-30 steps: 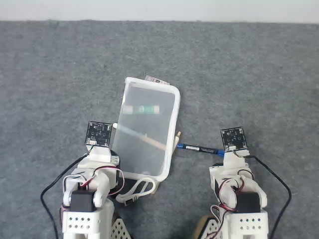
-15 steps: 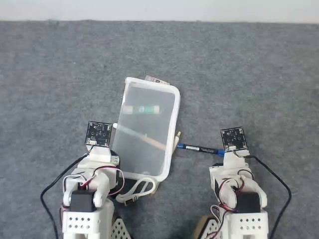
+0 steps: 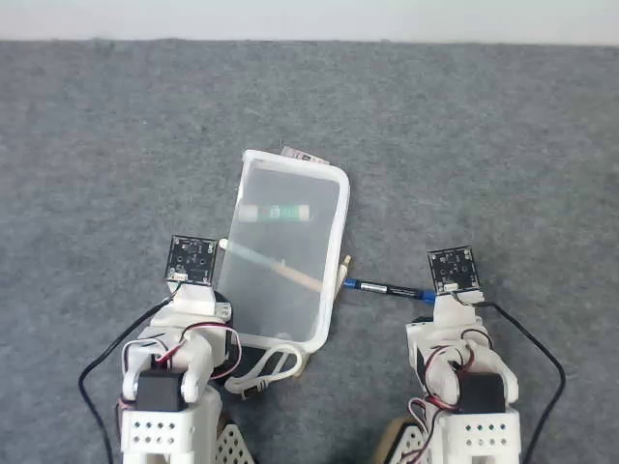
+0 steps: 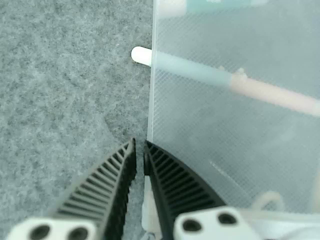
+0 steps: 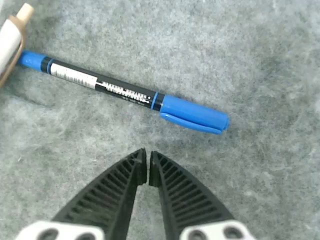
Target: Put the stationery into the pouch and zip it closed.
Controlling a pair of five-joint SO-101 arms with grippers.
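Observation:
A translucent white pouch (image 3: 285, 256) lies flat mid-table, its near end between the two arms. Through it I see a green-labelled item (image 3: 276, 212) and a long pen whose white end (image 4: 141, 55) sticks out past the pouch's left edge. To the right of the pouch a blue-capped black marker (image 5: 125, 90) lies on the mat. My left gripper (image 4: 139, 145) is shut, its tips at the left edge of the pouch (image 4: 235, 125). My right gripper (image 5: 148, 152) is shut on nothing, a short way on the near side of the marker (image 3: 387, 288).
Grey felt mat (image 3: 464, 145) covers the table, with open room to the far side and both flanks. A white cord loop (image 3: 271, 372) trails from the pouch's near end between the arm bases. A small item (image 3: 302, 155) pokes out at the pouch's far edge.

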